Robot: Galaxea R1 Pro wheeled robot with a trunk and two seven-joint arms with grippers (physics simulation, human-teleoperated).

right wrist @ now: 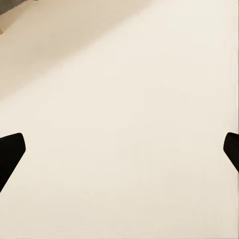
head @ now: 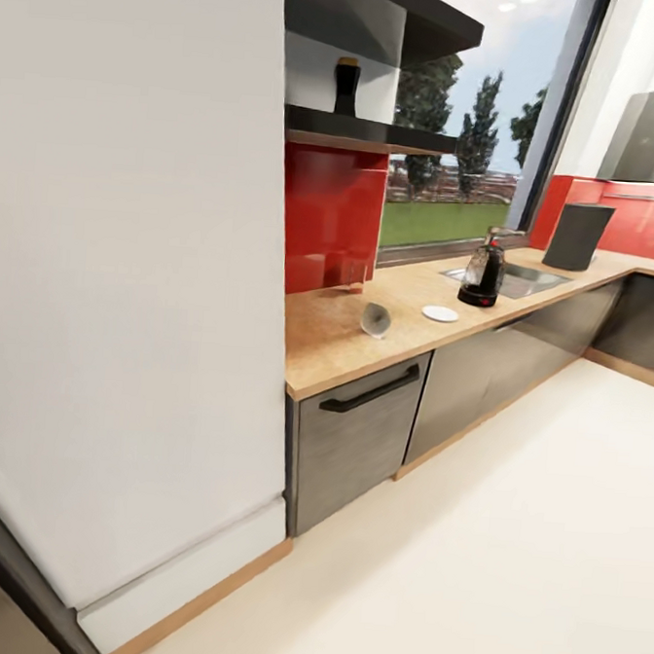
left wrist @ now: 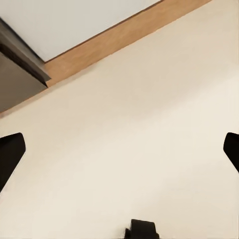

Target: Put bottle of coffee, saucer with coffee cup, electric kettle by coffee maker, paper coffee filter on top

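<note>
The bottle of coffee point(head: 346, 84), small and dark, stands on the dark kitchen shelf point(head: 370, 131) above a red backsplash. Below runs the wood-grain kitchen countertop point(head: 335, 352). On it lie the white cone of the paper coffee filter point(head: 374, 319), on its side, and the flat white saucer point(head: 440, 313). The glass electric kettle point(head: 483, 272) with its black base stands by the sink. Further back is the dark grey coffee maker point(head: 577, 235). The clear coffee cup is faintly visible on the counter by the red backsplash. My left gripper point(left wrist: 119, 154) and right gripper point(right wrist: 119, 154) are open over bare floor, holding nothing.
A tall white panel point(head: 125, 284) fills the left, close to me. Grey cabinets point(head: 358, 437) with a black handle sit under the counter. An inset steel sink point(head: 514, 278) lies behind the kettle, under a large window. Cream floor point(head: 466, 571) stretches along the counter.
</note>
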